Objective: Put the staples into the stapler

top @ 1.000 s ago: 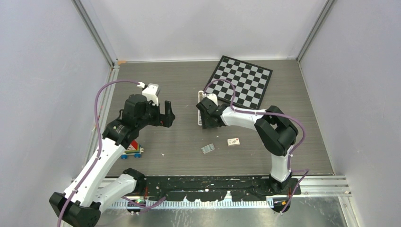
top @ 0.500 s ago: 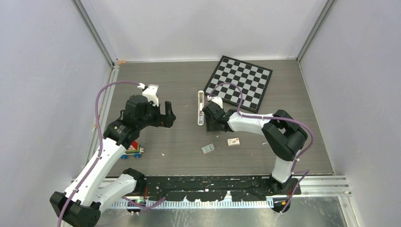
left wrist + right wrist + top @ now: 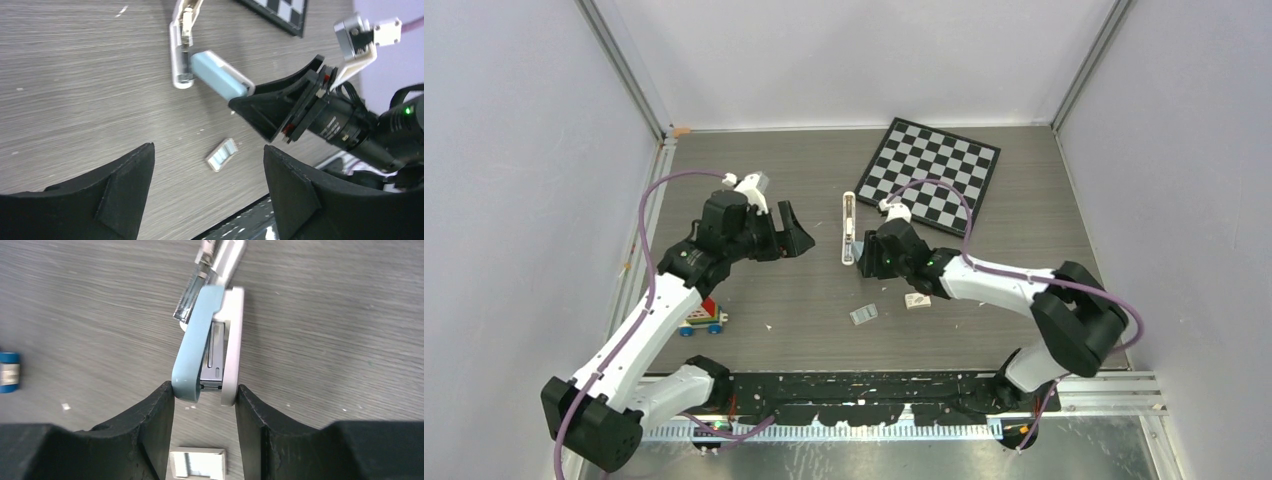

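Observation:
The stapler lies near the table's middle, pale blue lid swung off its white base. My right gripper is shut on the stapler's near end, one finger on the blue lid, the other on the white base. The staples, a silvery block, lie on the table just in front of that gripper, also seen from both wrists. Their small white box rests beside the right arm. My left gripper hovers left of the stapler, open and empty.
A checkerboard lies at the back right, close behind the stapler. A small colourful toy car stands at the left, under my left arm; its blue end shows in the right wrist view. Grey walls enclose the table.
My right gripper closed a little on the stapler's near end and rose. My left gripper swung right toward the stapler, and its jaws narrowed somewhat.

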You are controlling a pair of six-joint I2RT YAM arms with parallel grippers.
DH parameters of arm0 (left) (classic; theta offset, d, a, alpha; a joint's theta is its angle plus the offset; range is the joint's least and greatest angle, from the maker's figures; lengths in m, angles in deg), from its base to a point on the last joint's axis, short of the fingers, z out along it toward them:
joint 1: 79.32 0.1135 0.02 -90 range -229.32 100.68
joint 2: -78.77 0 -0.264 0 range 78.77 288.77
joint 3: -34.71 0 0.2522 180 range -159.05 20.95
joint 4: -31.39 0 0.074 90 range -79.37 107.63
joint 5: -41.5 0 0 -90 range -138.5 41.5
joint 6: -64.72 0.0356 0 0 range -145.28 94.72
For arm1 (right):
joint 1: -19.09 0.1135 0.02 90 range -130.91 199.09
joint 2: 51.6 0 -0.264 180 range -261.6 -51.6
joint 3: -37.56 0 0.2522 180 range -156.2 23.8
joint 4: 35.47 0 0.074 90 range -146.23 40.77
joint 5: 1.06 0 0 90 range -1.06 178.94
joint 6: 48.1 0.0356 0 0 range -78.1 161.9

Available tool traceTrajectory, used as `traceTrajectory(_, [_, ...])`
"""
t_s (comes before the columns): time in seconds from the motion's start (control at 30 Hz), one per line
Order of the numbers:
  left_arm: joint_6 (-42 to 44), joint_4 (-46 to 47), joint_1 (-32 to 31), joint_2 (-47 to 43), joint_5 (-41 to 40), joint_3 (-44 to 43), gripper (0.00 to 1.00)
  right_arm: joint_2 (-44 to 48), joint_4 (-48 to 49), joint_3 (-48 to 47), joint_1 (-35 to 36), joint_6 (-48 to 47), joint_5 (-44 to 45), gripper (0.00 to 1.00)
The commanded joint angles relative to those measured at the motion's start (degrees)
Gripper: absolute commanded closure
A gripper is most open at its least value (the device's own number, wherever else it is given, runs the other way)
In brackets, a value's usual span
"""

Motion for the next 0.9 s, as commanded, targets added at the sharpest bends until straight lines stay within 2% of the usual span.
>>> traceTrajectory(0.0, [-9.06,10.47,-0.14,2.19,5.2,2.08,0.21,7.12,13.94,3.17,0.63,2.93,-4.2,0.6])
traceTrajectory(0.13, [-12.41,15.17,-1.21,5.63,6.12,2.98,0.22,10.51,17.6,5.55,2.37,3.84,-4.62,0.6])
traceTrajectory(0.27, [-14.12,15.95,-1.71,8.23,4.18,3.29,0.24,11.07,17.6,6.13,3.26,3.89,-3.19,0.6])
traceTrajectory(0.53, [-23.09,19.95,-1.81,6.7,-0.41,8.7,0.21,11.06,17.7,4.86,3.45,6.82,0.84,0.6])
traceTrajectory(0.73, [-23.45,11.82,-1.89,1.91,-12.79,7.9,0.17,10.94,13.62,3.3,3.36,13.53,5.56,0.58])
traceTrajectory(0.87, [-19.86,11.58,-1.87,0.04,-12.55,7.32,0.18,12.41,9.78,4.2,1.98,14.14,9.27,0.57])
